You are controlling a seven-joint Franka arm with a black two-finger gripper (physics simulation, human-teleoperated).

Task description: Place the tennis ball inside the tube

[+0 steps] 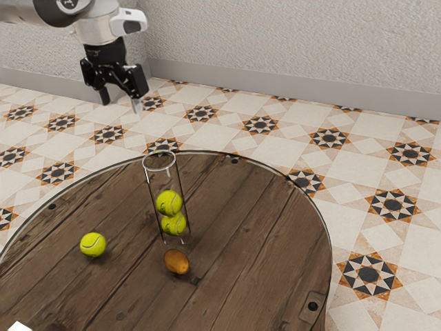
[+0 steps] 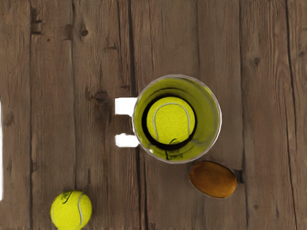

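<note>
inside upright clear tube (image 1: 164, 183), 2 tennis balls (image 1: 169, 203) stacked; on table (image 1: 248, 227), 1 loose ball (image 1: 92, 244); hand (image 1: 121, 105) with fingers apart.

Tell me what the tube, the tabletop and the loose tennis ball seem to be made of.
The tube looks like smooth, clear plastic, or perhaps glass: the balls inside show through. The tabletop looks like dull brown wood, with planks, grain and knots. The loose tennis ball is probably felt-covered, judging by its matte yellow-green surface and pale seam.
</note>
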